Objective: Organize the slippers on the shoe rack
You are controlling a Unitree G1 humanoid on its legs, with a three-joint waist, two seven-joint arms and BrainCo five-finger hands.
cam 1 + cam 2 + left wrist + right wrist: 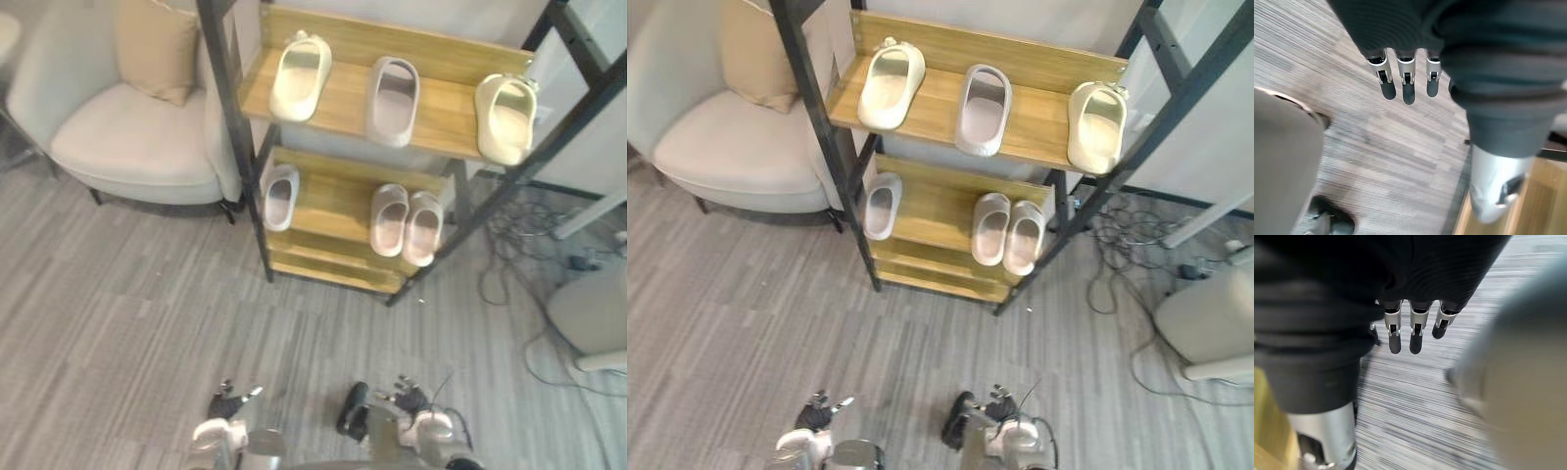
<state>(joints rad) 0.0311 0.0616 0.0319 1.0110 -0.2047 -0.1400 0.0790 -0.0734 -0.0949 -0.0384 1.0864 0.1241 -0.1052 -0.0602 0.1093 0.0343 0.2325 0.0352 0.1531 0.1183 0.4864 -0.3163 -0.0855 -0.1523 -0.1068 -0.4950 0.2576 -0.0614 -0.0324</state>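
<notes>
Right now, your left hand (pixel 226 402) hangs low over the grey striped floor (pixel 127 313), at the near edge of the head view. Its fingers (pixel 1408 88) are straight and relaxed, with nothing in them. Your right hand (pixel 408 399) hangs just across from it, also low and near you. Its fingers (pixel 1416 335) are likewise straight and loose, holding nothing. Both hands are well apart from the shoe rack (pixel 228 108), which stands ahead of you on the floor: a black metal frame with wooden shelves.

You'll find all the slippers on that rack. On the top shelf (pixel 343 98) three lie in a row, apart from one another. A cream slipper (pixel 300 76) is at the left end, a pale grey slipper (pixel 393 100) in the middle, and a second cream slipper (pixel 506 117) at the right end, close to the frame's slanted bar. On the middle shelf (pixel 328 201) a single pale slipper (pixel 279 196) lies at the left edge, just beside the upright post. A pair of pale slippers (pixel 389 218) lies toward the right, side by side and touching, well apart from the single one.

To the left of the rack stands a light armchair (pixel 127 147) with a tan cushion (pixel 157 44) leaning against its back. The chair's side sits just beside the rack's left post.
</notes>
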